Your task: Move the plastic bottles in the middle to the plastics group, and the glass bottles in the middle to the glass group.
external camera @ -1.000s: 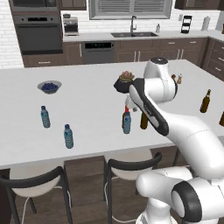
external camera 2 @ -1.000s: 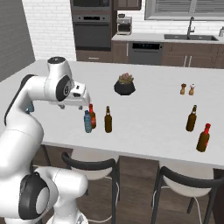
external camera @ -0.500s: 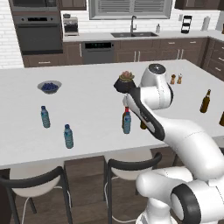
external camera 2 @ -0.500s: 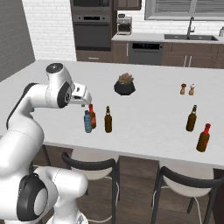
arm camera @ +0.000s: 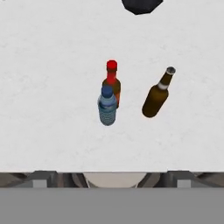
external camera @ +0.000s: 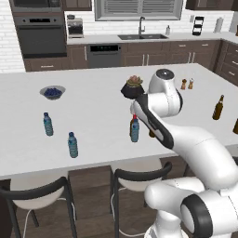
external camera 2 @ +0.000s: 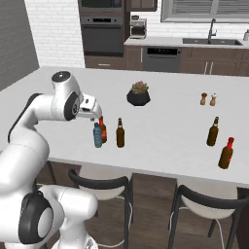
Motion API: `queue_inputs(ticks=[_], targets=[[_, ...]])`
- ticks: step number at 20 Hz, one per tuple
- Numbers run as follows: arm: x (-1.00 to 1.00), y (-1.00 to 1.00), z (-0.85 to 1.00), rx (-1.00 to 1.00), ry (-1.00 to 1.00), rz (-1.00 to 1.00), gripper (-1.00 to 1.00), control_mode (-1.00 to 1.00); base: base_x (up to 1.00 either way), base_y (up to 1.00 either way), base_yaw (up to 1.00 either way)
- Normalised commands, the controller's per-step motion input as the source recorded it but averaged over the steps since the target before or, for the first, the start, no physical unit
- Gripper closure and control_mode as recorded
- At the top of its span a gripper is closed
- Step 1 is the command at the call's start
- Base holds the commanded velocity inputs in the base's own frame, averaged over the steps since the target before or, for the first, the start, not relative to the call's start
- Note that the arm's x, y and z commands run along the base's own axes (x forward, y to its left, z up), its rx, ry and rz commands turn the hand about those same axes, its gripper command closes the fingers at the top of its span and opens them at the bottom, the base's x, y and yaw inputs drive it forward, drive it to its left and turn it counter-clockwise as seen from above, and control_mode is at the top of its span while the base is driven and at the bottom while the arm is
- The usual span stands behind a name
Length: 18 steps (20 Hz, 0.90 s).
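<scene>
- Centrally on the white counter (external camera: 97, 116), the small water bottle (arm camera: 107, 106) with a blue cap stands upright; seen from the hand camera it sits directly below the gripper.
- Just behind it, nearly touching, stands the reddish-brown bottle (arm camera: 112, 84) with a red top; in the left base view the water bottle hides most of it.
- Off to one side, a little apart from that pair, stands the olive-amber bottle (arm camera: 157, 95) with its long neck; the right base view shows it beside the water bottle with a gap between them.
- Above these three hangs the gripper (external camera 2: 95, 109), touching none of them; its fingers are spread wide and hold nothing.
- Further back on the counter sits a dark pot (external camera 2: 138, 94) with a plant in it, well apart from the three bottles.
- Away on the left side of the counter stand two more small water bottles (external camera: 48, 124), with a bowl of dark blue berries (external camera: 52, 92) behind them.
- Over on the right side stand two dark glass bottles (external camera 2: 213, 131), one of them with a red top, and two tiny brown shakers (external camera 2: 208, 99) behind them.
- Three dark stools (external camera 2: 102, 187) are tucked under the counter's near edge.
</scene>
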Motion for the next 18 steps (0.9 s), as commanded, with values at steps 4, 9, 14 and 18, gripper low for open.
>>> queue_inputs(ticks=[4, 9, 14, 18], targets=[[0.00, 0.00, -0.05, 0.00, 0.05, 0.01, -1.00, -1.00, 0.00, 0.00, 0.00], [0.05, 0.00, -0.25, 0.00, 0.02, 0.03, -1.00, -1.00, 0.00, 0.00, 0.00], [0.17, 0.00, -0.32, 0.02, 0.00, 0.03, -1.00, -1.00, 0.00, 0.00, 0.00], [0.24, 0.00, -0.15, 0.03, 0.00, 0.02, -1.00, -1.00, 0.00, 0.00, 0.00]])
